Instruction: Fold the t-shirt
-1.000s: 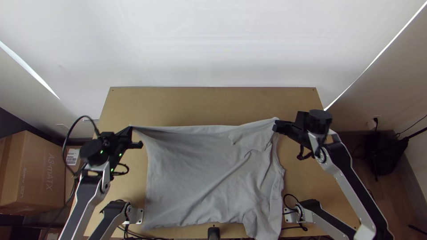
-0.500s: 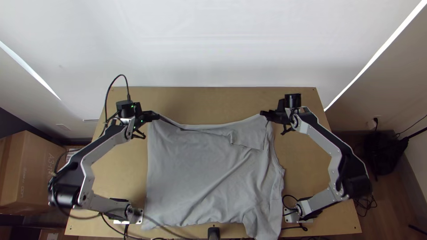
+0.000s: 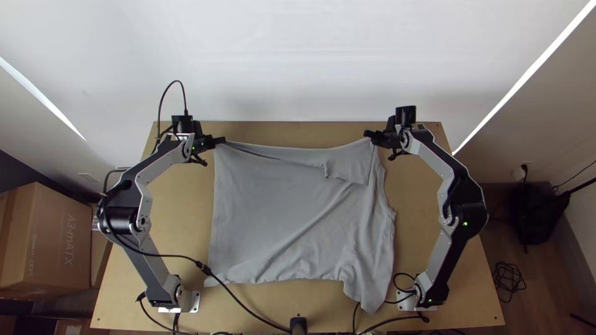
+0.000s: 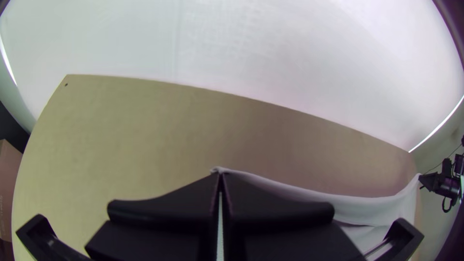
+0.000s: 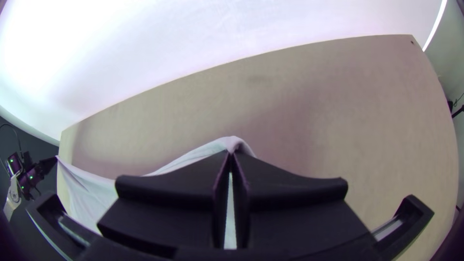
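The grey t-shirt [image 3: 279,211] lies mostly spread on the table, its far edge stretched between the two grippers and a small fold near that edge toward the right. My left gripper [image 3: 221,141] is shut on the far left corner. My right gripper [image 3: 369,134] is shut on the far right corner. In the left wrist view the fingertips of my left gripper [image 4: 220,177] meet on the end of the shirt's edge [image 4: 357,205]. The right wrist view has my right gripper [image 5: 231,153] pinching a peak of cloth [image 5: 205,151]. The lower right part hangs in a pointed, creased flap.
The wooden table [image 3: 279,133] has bare board beyond the shirt and along both sides. Black cables [image 3: 242,304] cross its near left part and near right part. A cardboard box [image 3: 46,239] stands at the left, off the table.
Both grippers have moved toward the table's far edge with the shirt's corners, the left also rightward. The shirt has slid the same way, and its near hem is farther from the near edge.
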